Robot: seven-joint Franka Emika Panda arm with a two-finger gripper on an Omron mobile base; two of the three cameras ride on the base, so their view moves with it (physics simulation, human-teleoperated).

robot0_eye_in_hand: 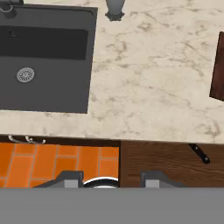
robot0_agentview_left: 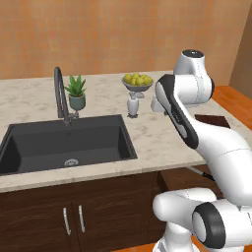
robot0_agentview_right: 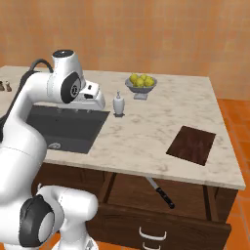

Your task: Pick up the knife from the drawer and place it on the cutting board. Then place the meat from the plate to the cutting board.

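Observation:
The dark wood drawer (robot0_agentview_right: 146, 197) stands pulled out under the counter's right half. In it lies the knife (robot0_agentview_right: 161, 192), its black handle (robot0_eye_in_hand: 200, 154) toward the front and its silver blade pointing back under the counter edge. Bare of any object, the reddish-brown cutting board (robot0_agentview_right: 191, 144) rests flat near the counter's right front edge, and its end (robot0_eye_in_hand: 217, 70) shows at the right of the hand view. My gripper (robot0_eye_in_hand: 113, 180) hangs open above the counter by the sink's right edge, left of the drawer and well above it, holding nothing. The plate and the meat are out of view.
A black sink (robot0_agentview_left: 64, 142) with a dark faucet (robot0_agentview_left: 60, 93) takes up the counter's left half. Behind it stand a small potted plant (robot0_agentview_left: 76, 92), a white soap dispenser (robot0_agentview_right: 118, 104) and a grey bowl of yellow fruit (robot0_agentview_right: 141, 83). The floor is orange tile.

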